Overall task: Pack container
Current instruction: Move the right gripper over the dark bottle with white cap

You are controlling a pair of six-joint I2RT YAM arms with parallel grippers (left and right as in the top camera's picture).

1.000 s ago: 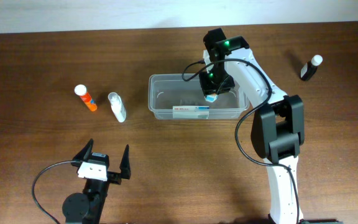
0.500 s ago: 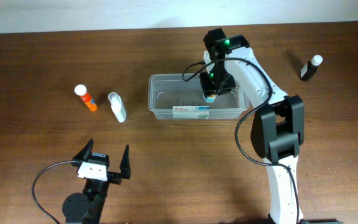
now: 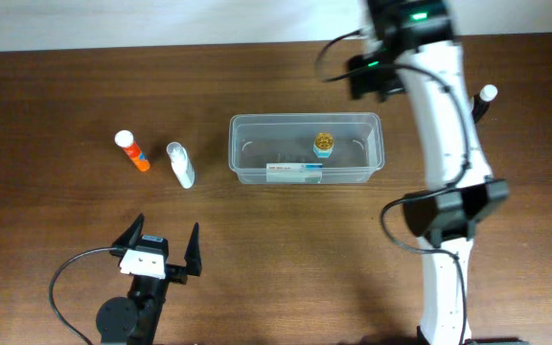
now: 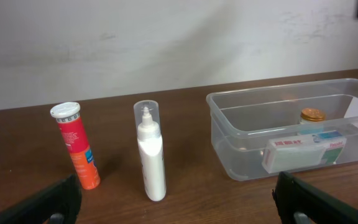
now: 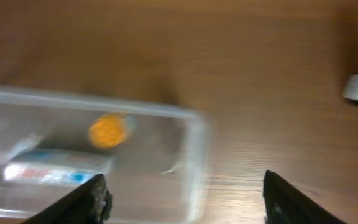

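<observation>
The clear container (image 3: 253,125) stands mid-table. Inside it are a small bottle with a gold cap (image 3: 323,144) and a white box (image 3: 293,172). My right gripper (image 3: 367,79) is open and empty, raised above and beyond the container's right end. Its blurred wrist view shows the container's end wall (image 5: 194,155), the gold cap (image 5: 107,130) and the box (image 5: 55,168) below the open gripper (image 5: 182,199). My left gripper (image 3: 161,251) is open and empty near the front edge. Its view (image 4: 176,205) faces the container (image 4: 229,146).
An orange tube (image 3: 132,150) and a white bottle (image 3: 180,165) lie left of the container; the left wrist view shows the tube (image 4: 73,146) and the bottle (image 4: 149,152). A black bottle with a white cap (image 3: 485,96) is at the far right, partly behind the right arm.
My right gripper let go of the gold-capped bottle inside the container, opened, and rose away up and to the right. The left arm has not moved.
</observation>
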